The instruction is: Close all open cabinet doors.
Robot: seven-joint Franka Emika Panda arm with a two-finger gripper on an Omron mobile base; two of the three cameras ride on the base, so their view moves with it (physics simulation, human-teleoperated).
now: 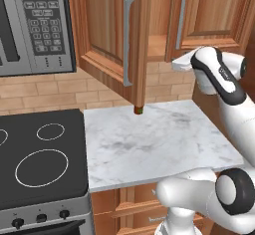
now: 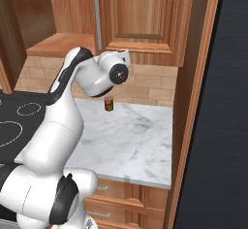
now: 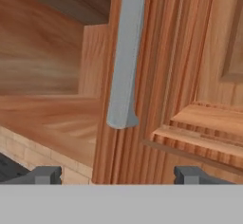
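Hiding most of a small can [image 1: 138, 110] on the counter [image 1: 164, 144], the left door [image 1: 112, 35] stood swung open, its handle [image 1: 128, 41] vertical. The right door [image 3: 190, 76] was closed, top cut off. The gripper [image 3: 116, 174] gaped wide, holding nothing, below the right handle [image 3: 126, 57].

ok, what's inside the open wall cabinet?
The open cabinet shows a bare wooden shelf and back wall, with nothing on what is visible. The swung-out left door hides part of the interior in the left base view, and the upper part is out of frame.
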